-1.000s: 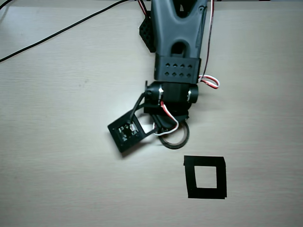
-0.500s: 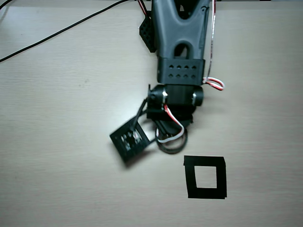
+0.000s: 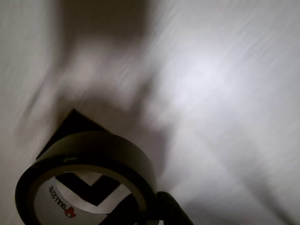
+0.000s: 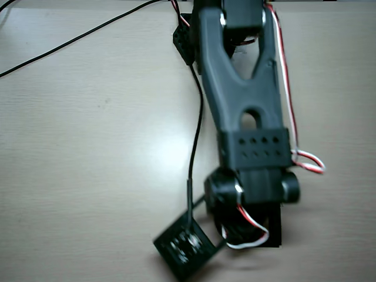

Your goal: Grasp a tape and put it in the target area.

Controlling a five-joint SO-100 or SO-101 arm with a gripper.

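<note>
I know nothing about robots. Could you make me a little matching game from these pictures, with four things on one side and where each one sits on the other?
Things:
1. tape
2. target area
3. camera board
4. arm

Places:
A. mostly hidden beneath the arm, overhead view
B. at the bottom edge of the overhead view, left of the arm's tip
C. close up, lower left of the wrist view
D. reaching down from the top of the overhead view

Pairs: 1-C, 2-A, 3-B, 4-D

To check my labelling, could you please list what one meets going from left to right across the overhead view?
Thin black cable → black square camera board → dark grey robot arm → red-and-white looped wires.
</note>
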